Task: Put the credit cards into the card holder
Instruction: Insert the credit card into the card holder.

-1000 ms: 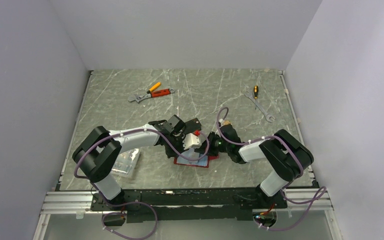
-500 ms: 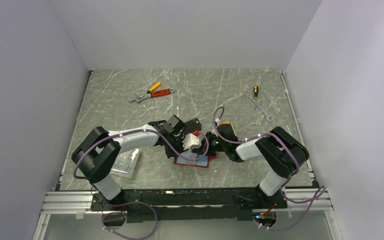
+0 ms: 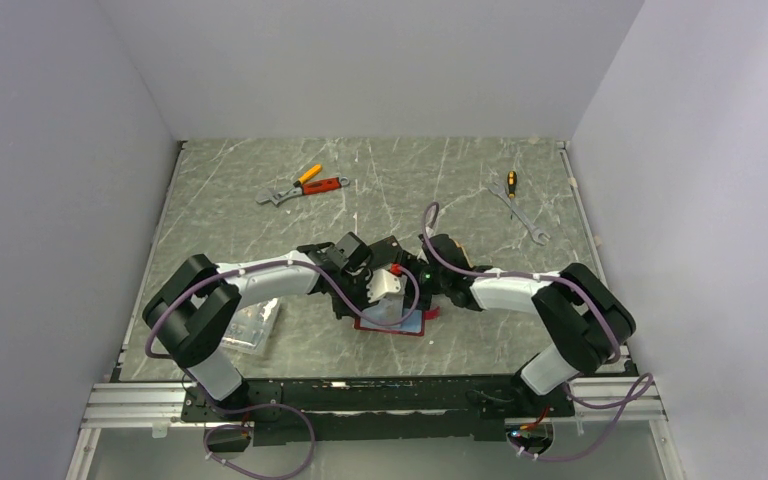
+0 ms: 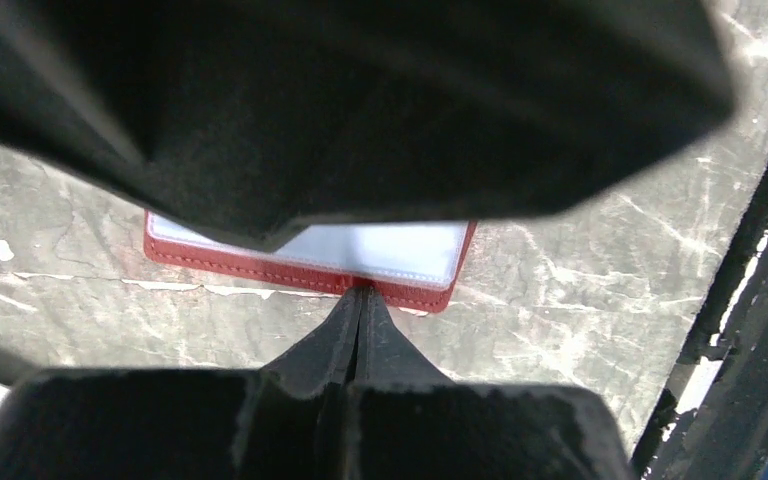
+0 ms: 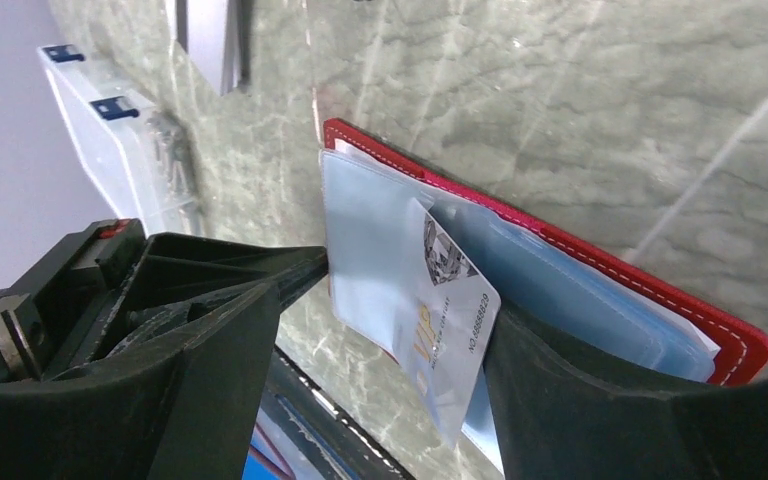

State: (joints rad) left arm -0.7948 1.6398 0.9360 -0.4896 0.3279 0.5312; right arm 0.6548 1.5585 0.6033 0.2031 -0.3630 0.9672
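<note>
Grey-green marbled counter (image 3: 460, 190), white walls around. Your left fingers (image 4: 345, 335) are closed tip to tip, the tips right at the left red edge of the card holder (image 4: 260, 262), which lies spread flat at the counter's middle. Your right fingers (image 5: 210, 380) stand wide apart over its bluish lining and grip nothing, with a silver-white credit card (image 5: 440, 310) tilted across the lining between them, its outer end against one finger. Farther out sit a clear plastic box (image 3: 255, 325) on the left, and pliers (image 3: 305, 185) and a spanner (image 3: 525, 220) toward the far side.
</note>
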